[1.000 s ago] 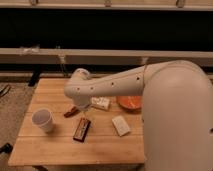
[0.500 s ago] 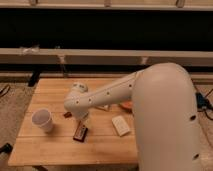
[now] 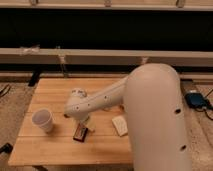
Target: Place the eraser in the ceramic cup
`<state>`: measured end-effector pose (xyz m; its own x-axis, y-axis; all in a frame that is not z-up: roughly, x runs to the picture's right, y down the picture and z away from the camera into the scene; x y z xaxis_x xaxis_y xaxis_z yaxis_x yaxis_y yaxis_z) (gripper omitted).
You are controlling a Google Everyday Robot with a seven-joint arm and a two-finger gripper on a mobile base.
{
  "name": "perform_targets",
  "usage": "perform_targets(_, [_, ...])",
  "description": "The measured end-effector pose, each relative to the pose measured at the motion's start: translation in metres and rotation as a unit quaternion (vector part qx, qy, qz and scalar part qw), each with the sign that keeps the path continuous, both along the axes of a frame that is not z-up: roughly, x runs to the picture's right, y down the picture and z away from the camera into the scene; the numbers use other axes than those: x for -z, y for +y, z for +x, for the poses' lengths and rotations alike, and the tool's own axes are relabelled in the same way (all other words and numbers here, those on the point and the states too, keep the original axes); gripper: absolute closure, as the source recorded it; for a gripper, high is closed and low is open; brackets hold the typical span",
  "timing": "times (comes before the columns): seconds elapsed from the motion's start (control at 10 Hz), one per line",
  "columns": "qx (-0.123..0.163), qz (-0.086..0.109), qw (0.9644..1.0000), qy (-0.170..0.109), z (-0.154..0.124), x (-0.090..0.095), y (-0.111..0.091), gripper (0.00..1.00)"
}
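The eraser [image 3: 80, 133], a flat dark block with reddish-brown marks, lies on the wooden table [image 3: 55, 92] in front of its middle. The white ceramic cup [image 3: 43, 120] stands upright near the table's left edge, to the left of the eraser and apart from it. My gripper [image 3: 87, 123] hangs from the white arm [image 3: 95, 104] directly over the eraser's upper right end, very close to it or touching it. The arm hides the contact.
A pale beige block [image 3: 120, 125] lies to the right of the eraser. My large white arm body [image 3: 155, 115] covers the table's right side. A dark wall with a low rail [image 3: 100, 54] runs behind the table. Carpet lies to the left.
My arm has swung left and down, bringing the gripper over the eraser. It now hides the orange bowl and the white box seen earlier. The eraser and the cup have stayed in place.
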<state>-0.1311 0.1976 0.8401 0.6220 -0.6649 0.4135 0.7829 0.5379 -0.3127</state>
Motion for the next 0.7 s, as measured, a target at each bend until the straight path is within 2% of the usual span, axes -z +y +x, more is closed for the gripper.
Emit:
perform_targets(0.5, [0.013,0.001,0.9999,-0.005,-0.0076,-0.0067,0.0068,0.23])
perform_targets(0.6, [0.022,-0.002,0.9997,-0.008,-0.0096,-0.0072,0.0094,0.36])
perform_targets(0.7, [0.027,-0.004,0.9996,-0.007,-0.0089,-0.0071,0.0105,0.44])
